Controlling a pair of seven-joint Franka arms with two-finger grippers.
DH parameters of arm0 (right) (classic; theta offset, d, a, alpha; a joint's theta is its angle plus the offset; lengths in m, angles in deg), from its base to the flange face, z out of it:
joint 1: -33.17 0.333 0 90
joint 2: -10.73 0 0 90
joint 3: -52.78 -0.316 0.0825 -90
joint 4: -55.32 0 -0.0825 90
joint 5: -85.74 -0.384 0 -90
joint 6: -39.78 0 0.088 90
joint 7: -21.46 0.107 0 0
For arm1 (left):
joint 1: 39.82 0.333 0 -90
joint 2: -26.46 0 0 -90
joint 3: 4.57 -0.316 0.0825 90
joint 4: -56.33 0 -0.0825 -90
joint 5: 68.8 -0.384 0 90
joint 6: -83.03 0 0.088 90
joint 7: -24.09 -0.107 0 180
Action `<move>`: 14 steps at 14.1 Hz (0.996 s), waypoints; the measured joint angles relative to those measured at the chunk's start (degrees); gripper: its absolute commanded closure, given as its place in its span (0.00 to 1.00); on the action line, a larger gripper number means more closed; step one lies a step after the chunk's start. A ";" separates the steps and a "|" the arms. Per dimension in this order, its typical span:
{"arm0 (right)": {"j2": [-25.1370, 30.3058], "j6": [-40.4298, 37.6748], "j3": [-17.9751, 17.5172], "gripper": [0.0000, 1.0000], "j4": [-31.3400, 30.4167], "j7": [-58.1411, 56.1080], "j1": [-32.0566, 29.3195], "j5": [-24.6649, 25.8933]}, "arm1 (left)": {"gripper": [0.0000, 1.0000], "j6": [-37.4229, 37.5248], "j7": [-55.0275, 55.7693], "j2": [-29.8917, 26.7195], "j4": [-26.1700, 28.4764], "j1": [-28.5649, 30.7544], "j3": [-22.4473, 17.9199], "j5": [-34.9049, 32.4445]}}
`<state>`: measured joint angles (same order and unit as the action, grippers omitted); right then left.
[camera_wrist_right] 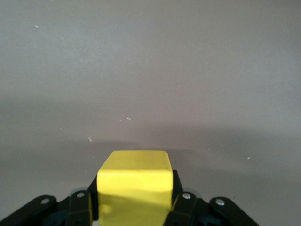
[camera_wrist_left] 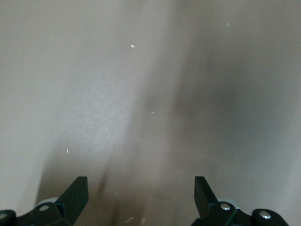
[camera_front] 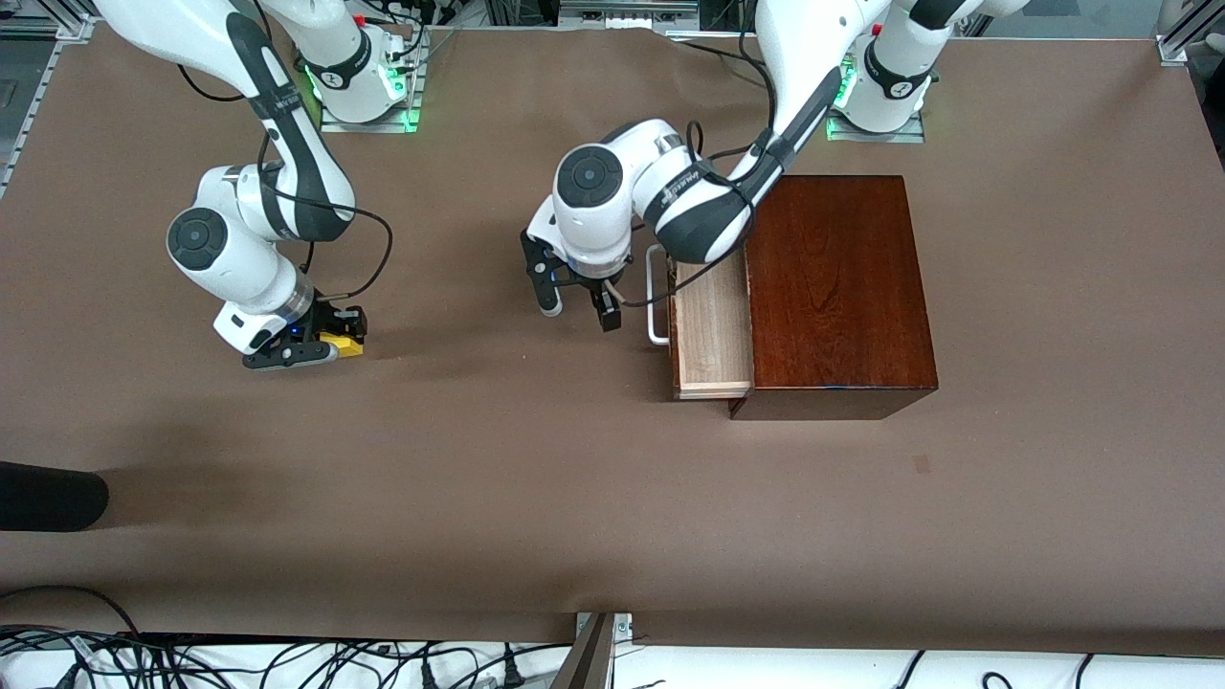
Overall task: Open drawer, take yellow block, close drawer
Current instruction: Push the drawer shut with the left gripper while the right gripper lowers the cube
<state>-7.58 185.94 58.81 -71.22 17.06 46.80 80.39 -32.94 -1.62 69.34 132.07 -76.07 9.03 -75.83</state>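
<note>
The drawer (camera_front: 713, 330) of the dark reddish-brown wooden box (camera_front: 837, 287) stands pulled out, and its pale interior shows nothing inside. Its white bar handle (camera_front: 657, 292) faces the right arm's end of the table. My left gripper (camera_front: 580, 314) is open and empty just in front of the handle, not touching it. In the left wrist view, that gripper (camera_wrist_left: 140, 188) shows only bare table between its fingers. My right gripper (camera_front: 321, 349) is shut on the yellow block (camera_front: 345, 344), low over the table toward the right arm's end. The right wrist view shows the block (camera_wrist_right: 134, 181) clamped in that gripper (camera_wrist_right: 134, 193).
A dark rounded object (camera_front: 48, 496) lies at the table's edge at the right arm's end, nearer to the front camera. Cables (camera_front: 287, 660) run along the near edge below the brown table cover (camera_front: 536, 498).
</note>
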 measured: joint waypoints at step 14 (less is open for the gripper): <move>-5.09 4.43 0.06 0.00 -0.77 0.32 -0.11 0.00 | 0.00 15.19 -27.27 0.08 0.32 6.28 -0.31 -1.72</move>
<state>-12.67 190.37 58.87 -71.99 17.37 46.70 80.39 -17.75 -28.89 69.42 132.40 -69.79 8.72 -77.55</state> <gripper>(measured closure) 0.115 0.000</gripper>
